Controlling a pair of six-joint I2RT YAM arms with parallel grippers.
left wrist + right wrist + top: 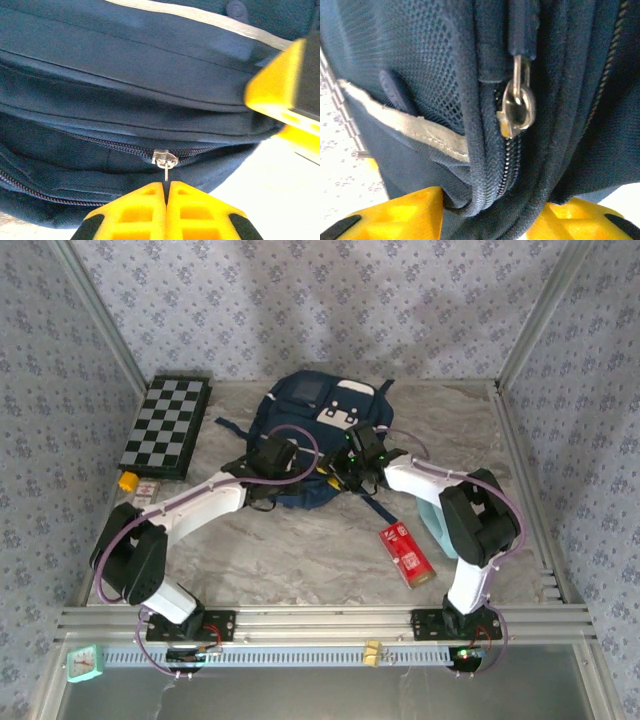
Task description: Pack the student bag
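Left gripper (166,194) is clenched shut, with the thin metal tab of a zipper pull (165,159) pinched between its tips. Right gripper (490,216) is grasping the bunched, zipped edge of the student bag (312,410), with a yellow finger on each side of the fabric (another silver slider (519,105) hangs just above). The bag lies flat at the back middle of the desk (300,550), with a chessboard (166,425) off to its left and a red packet (407,554) nearer the front right.
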